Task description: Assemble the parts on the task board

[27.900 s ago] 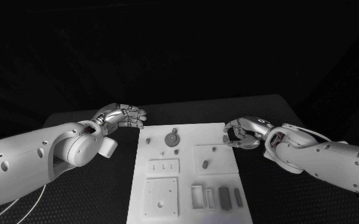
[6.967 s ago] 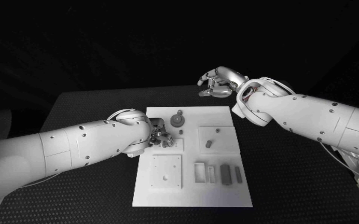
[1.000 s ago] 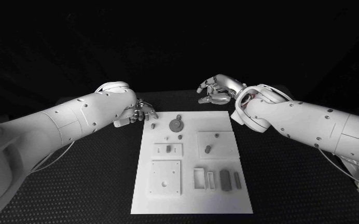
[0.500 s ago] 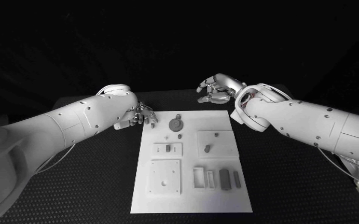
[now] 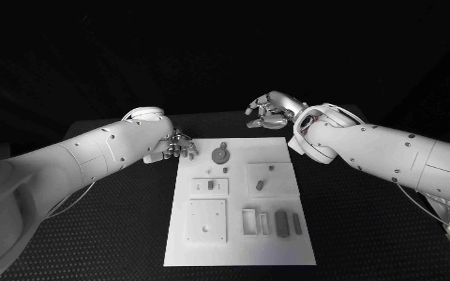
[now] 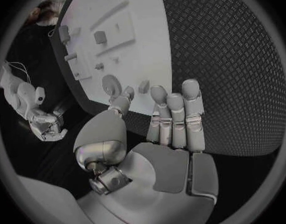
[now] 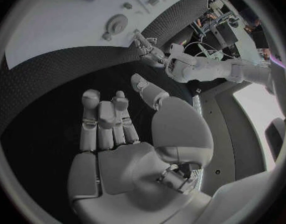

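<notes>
Lying flat in the middle of the black, dimple-textured worktop [image 5: 112, 242], the task board [image 5: 235, 255] is a smooth white rectangular plate whose long axis runs from the robot's near side toward the far side. Small grey parts sit on it: a round disc [image 5: 218, 157] with a small knob beside it near the board's far end, a short peg [image 5: 192, 158] beside the board's far-left edge, and a slim upright block [image 5: 282, 223] standing among narrow rectangular slots left of the board's middle. Raised square plates take up the board's middle and near-left area.

The left hand [image 5: 177, 146], silver and metallic, is down at the board's far-left corner, beside the peg; in the left wrist view its fingers [image 6: 174, 114] lie straight and side by side, thumb apart, grasping nothing. The right hand [image 5: 269, 113] hangs above the dark worktop beyond the board's far edge, well apart from the parts; the right wrist view shows its fingers [image 7: 102, 119] extended and released, with nothing in the palm.

Bare textured worktop borders the board along both long edges and past its far end.
</notes>
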Controlling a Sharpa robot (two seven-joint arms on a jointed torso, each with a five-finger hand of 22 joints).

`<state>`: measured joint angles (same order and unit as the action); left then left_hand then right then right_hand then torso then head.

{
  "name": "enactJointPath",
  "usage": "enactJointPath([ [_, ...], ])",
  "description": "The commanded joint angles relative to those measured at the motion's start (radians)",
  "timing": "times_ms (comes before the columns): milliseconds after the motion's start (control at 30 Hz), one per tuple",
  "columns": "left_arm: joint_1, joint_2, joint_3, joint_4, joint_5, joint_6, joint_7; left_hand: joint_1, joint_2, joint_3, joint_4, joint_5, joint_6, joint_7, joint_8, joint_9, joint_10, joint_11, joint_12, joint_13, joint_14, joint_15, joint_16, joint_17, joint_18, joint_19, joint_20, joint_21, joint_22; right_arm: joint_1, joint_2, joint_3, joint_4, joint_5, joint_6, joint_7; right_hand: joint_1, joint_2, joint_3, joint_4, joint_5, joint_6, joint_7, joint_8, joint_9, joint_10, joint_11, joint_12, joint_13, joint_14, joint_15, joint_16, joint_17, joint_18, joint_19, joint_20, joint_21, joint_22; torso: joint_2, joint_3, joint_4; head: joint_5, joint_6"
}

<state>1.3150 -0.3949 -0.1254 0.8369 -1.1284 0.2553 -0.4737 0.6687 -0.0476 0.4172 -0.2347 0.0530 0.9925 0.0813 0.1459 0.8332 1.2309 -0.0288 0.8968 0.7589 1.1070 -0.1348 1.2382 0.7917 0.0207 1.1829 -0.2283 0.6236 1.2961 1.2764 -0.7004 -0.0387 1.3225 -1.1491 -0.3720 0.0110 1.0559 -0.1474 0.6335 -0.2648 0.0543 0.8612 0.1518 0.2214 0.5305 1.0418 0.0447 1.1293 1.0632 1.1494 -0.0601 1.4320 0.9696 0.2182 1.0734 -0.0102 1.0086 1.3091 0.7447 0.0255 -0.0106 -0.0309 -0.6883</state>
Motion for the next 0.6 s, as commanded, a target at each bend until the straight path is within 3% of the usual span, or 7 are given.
enactJointPath([
  [33,0.000,0.002,0.000,0.000,-0.002,0.017,0.013,0.002,0.011,0.003,-0.001,-0.003,0.012,0.000,0.006,-0.002,0.005,-0.004,0.004,0.002,0.001,-0.003,0.005,-0.001,0.045,0.006,-0.002,0.004,0.002,0.000,0.001,0.001,0.000,-0.001,0.012,0.009,-0.001,0.008,-0.003,-0.004,0.002,0.000,0.008,-0.006,-0.001,-0.005,0.002,0.005,-0.002,-0.009,-0.001,0.000,-0.002,0.044,0.007,-0.003,-0.004,0.007,0.000,0.0003,-0.0002,0.000,-0.001],
  [200,0.000,0.003,0.000,0.002,0.002,0.035,0.017,0.020,0.041,0.004,-0.018,0.000,0.028,-0.004,0.014,-0.006,0.007,-0.008,0.008,0.002,0.002,-0.005,0.011,-0.002,0.045,0.007,-0.003,0.007,0.008,0.000,0.001,0.001,-0.001,0.000,0.012,0.009,-0.001,0.008,-0.003,-0.004,0.002,0.000,0.008,-0.005,-0.001,-0.005,0.002,0.006,-0.002,-0.009,-0.001,0.000,-0.002,0.044,0.007,-0.003,-0.004,0.007,-0.001,0.0003,-0.0004,0.000,-0.003],
  [333,0.000,0.003,0.000,0.003,0.017,0.045,0.028,0.045,0.069,0.009,-0.039,0.034,0.034,-0.006,0.018,-0.013,0.007,-0.009,0.010,0.001,0.002,-0.007,0.014,-0.004,0.042,0.007,-0.003,0.009,0.013,0.000,0.002,0.001,-0.001,0.000,0.012,0.009,-0.002,0.008,-0.003,-0.004,0.002,0.000,0.008,-0.005,-0.001,-0.005,0.002,0.006,-0.002,-0.009,-0.001,0.000,-0.002,0.044,0.007,-0.003,-0.004,0.007,-0.001,0.0006,-0.0005,0.001,-0.002],
  [400,0.000,0.003,0.000,0.001,0.024,0.043,0.030,0.052,0.075,0.008,-0.047,0.058,0.035,-0.005,0.019,-0.017,0.007,-0.009,0.010,0.000,0.001,-0.007,0.015,-0.006,0.041,0.007,-0.003,0.009,0.015,0.000,0.002,0.001,-0.001,0.000,0.012,0.009,-0.002,0.008,-0.003,-0.004,0.002,0.000,0.008,-0.005,-0.001,-0.005,0.002,0.006,-0.002,-0.009,-0.001,0.000,-0.002,0.044,0.007,-0.003,-0.004,0.007,0.000,0.0005,-0.0005,0.000,-0.003],
  [600,0.000,0.004,0.000,-0.002,0.024,0.037,0.032,0.056,0.078,0.006,-0.050,0.062,0.036,-0.005,0.019,-0.020,0.007,-0.009,0.011,0.000,0.001,-0.007,0.016,-0.007,0.040,0.007,-0.004,0.009,0.016,0.000,0.002,0.001,-0.001,0.001,0.012,0.009,-0.002,0.009,-0.003,-0.004,0.002,0.000,0.008,-0.005,-0.001,-0.005,0.002,0.006,-0.002,-0.009,-0.001,0.000,-0.002,0.044,0.008,-0.003,-0.004,0.007,0.000,0.0006,-0.0007,0.000,-0.003],
])
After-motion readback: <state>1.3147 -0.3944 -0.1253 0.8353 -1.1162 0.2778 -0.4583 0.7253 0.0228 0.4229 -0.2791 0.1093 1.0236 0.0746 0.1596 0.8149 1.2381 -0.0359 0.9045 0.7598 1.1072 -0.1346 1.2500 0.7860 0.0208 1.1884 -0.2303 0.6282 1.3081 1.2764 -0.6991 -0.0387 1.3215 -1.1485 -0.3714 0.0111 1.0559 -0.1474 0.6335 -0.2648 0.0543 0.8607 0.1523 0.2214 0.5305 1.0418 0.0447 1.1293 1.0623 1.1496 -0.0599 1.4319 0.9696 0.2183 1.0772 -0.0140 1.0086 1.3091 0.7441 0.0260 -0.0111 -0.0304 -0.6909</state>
